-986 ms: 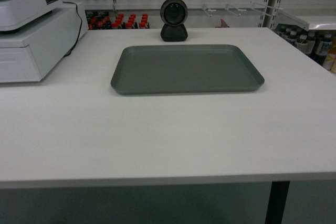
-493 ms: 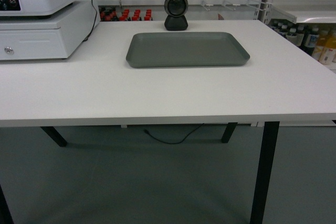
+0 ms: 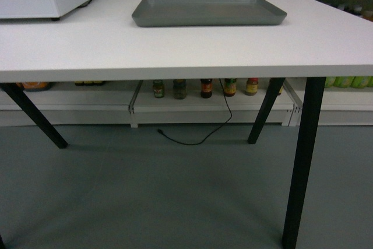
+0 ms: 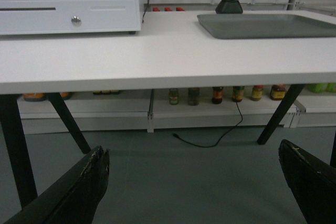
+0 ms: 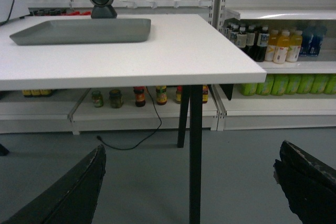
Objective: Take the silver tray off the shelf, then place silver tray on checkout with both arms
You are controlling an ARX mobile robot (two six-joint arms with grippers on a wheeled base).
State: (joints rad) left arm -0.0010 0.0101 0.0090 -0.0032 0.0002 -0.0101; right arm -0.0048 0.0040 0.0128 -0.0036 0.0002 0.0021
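I see the silver tray (image 3: 208,11) lying flat on the white counter (image 3: 175,45), set toward the counter's far edge and about midway between its left and right edges. It is matte grey, rectangular, with rounded corners and a low raised rim, long side parallel to the counter's front edge. Nothing is inside it.

Silver tray (image 3: 208,11): matt grey metal, smooth. Checkout (image 3: 175,45): smooth white laminate-like top, low sheen. Floor (image 3: 145,190): matt grey.
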